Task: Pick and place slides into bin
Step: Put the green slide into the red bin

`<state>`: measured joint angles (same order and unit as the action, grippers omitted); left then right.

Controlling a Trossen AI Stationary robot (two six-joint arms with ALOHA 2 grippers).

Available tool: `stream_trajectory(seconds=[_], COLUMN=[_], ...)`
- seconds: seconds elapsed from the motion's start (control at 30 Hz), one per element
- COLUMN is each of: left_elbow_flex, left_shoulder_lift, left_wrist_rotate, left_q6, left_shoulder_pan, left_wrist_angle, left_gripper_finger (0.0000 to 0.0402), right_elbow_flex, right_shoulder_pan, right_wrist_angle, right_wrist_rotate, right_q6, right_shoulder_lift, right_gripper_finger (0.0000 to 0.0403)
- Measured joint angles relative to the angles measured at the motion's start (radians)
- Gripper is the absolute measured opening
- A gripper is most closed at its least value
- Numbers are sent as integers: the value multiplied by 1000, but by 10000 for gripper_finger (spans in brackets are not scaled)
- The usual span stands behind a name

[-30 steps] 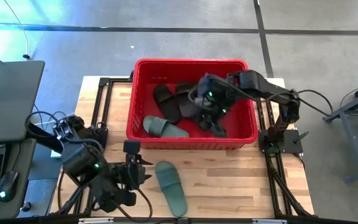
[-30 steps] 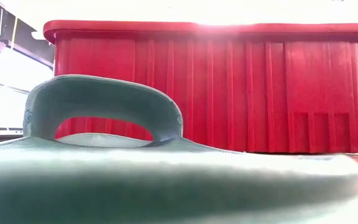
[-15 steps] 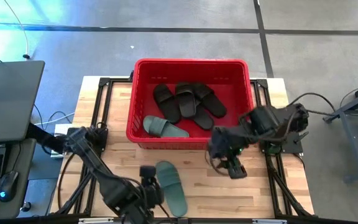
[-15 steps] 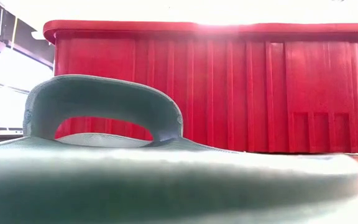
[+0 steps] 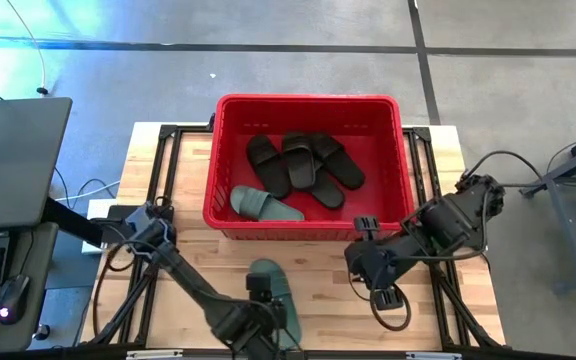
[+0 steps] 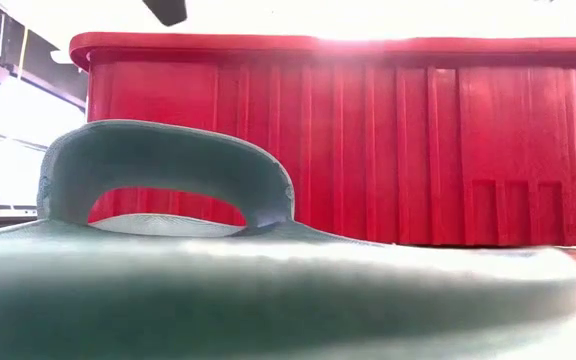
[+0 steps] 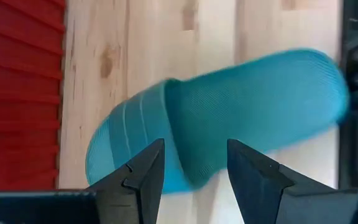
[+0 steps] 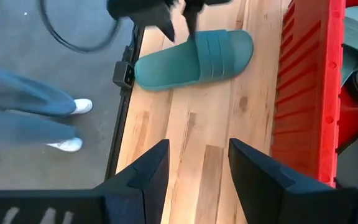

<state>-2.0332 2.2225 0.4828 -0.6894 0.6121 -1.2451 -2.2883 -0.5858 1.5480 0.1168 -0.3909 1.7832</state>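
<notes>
One teal-green slide (image 5: pixel 280 300) lies sole down on the wooden table in front of the red bin (image 5: pixel 308 228). It also shows in the left wrist view (image 7: pixel 241 112), the right wrist view (image 8: pixel 194 59) and close up in the low view (image 6: pixel 168 180). My left gripper (image 7: pixel 194 171) is open and hangs above this slide's strap end, clear of it; its dark tip shows high in the low view (image 6: pixel 165 10). My right gripper (image 8: pixel 197 165) is open and empty over the table, right of the slide. Black slides (image 5: pixel 303 160) and a second teal slide (image 5: pixel 265 205) lie in the bin.
The bin's near wall (image 8: pixel 303 93) stands close behind both grippers. Black frame rails (image 5: pixel 438 270) run along the table's left and right sides. A person's legs (image 8: pixel 23 112) stand beyond the table's near edge. Bare wood (image 5: pixel 328 300) lies between the slide and my right gripper.
My right gripper has come up out of the bin and gone toward the table's near edge, leaving a black slide in the bin. My left gripper has gone toward the table's right, to over the teal slide. That slide has not moved.
</notes>
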Motion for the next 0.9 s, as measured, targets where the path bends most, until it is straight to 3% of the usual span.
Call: stream_trajectory(seconds=[0.17, 0.37, 0.6, 0.9], left_elbow_flex=[0, 0, 0, 0], left_shoulder_lift=[39, 77, 90, 90], left_wrist_rotate=[-5, -101, -107, -114], left_q6=[-55, -79, -136, -285], left_shoulder_pan=[-52, -103, -136, -169], left_wrist_angle=[1, 14, 3, -269], left_gripper_finger=[159, 159, 159, 159], right_elbow_flex=[0, 0, 0, 0], right_shoulder_pan=[-41, -105, -194, -299], right_wrist_angle=[4, 15, 23, 23], right_wrist_rotate=[3, -13, -14, 39], right_q6=[-20, -21, -50, -92], right_shoulder_lift=[0, 0, 0, 0], right_gripper_finger=[159, 154, 154, 158])
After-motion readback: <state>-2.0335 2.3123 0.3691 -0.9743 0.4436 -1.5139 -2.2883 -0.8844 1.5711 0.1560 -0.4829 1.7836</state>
